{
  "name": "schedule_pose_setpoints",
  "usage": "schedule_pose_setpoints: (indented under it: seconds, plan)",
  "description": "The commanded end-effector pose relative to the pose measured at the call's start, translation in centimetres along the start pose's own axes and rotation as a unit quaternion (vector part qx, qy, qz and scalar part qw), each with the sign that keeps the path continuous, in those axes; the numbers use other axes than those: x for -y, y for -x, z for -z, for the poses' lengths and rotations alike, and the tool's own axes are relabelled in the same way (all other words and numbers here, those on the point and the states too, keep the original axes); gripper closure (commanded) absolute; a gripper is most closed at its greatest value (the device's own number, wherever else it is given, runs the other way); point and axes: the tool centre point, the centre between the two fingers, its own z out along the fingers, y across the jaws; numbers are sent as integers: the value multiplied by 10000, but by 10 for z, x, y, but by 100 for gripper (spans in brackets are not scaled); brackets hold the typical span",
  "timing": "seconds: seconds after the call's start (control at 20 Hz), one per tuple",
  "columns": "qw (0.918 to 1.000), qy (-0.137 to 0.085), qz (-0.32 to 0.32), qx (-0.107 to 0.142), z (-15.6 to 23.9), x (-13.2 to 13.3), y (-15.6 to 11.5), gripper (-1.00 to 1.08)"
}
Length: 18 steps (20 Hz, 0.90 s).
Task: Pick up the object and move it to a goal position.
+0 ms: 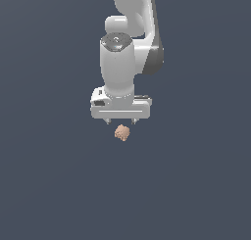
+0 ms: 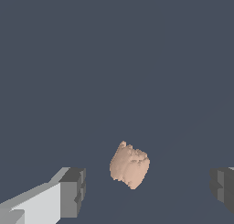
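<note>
Object (image 2: pixel 129 165) between open end effector (image 2: pixel 148 191) fingers

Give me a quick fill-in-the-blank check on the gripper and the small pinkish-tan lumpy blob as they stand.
1. The white gripper's jaws stand ____.
2. The small pinkish-tan lumpy blob sits ____ the two dark finger pads.
3. The pads are ____ the blob, not touching it.

Missing words: open; between; apart from
</note>
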Motion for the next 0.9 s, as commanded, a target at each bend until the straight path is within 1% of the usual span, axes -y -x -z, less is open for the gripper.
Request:
schedule_pose_setpoints:
  seconds: [0.0,0.25,0.45,0.85]
  plan:
    - [9999,-1,-104,17,-5,0,2,-92]
    - [9989,5,-466,69,-23,0,10,-92]
    - [9960,20,-882,126,-42,0,20,-92]
    - [9828,90,-1827,247,-83,-2,46,-92]
